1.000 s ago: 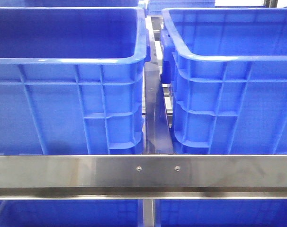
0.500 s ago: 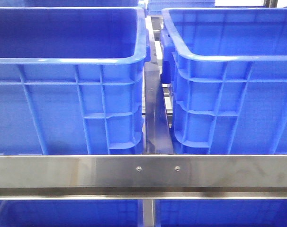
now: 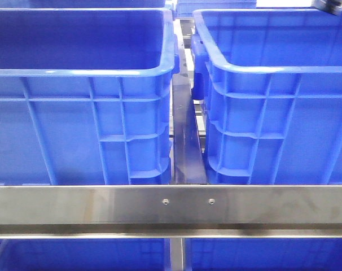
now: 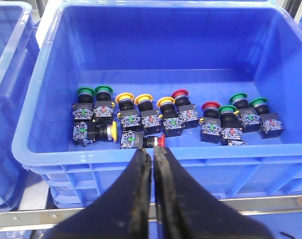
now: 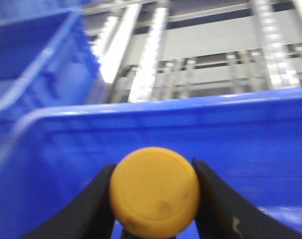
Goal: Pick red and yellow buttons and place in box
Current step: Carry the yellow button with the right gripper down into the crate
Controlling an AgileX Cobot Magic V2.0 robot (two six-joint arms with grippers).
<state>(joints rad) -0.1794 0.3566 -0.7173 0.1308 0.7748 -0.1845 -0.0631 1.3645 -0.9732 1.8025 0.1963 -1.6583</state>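
Left gripper is hovering above the near wall of a crate, jaws nearly touching, gripping nothing. Buttons are lying in a row along the crate floor, left to right: two green, a yellow one on its side, three yellow, a red, another red, then more green. A red button is lying on its side at about 12 o'clock from the fingertips, just beyond the wall, its long axis running roughly crosswise to the fingers. Judgement: this arm is the nearer to the remaining stock; the jaws would need opening before a descent.

Right gripper is clamping a yellow button, cap facing the camera, fingers at its 3 and 9 o'clock. A blue bin, blurred, is sitting behind it.

The front view is showing only two crate walls and a steel rail, with a dark sliver at the top right corner, unidentifiable; no buttons there. Only the wrist views are revealing the parts.
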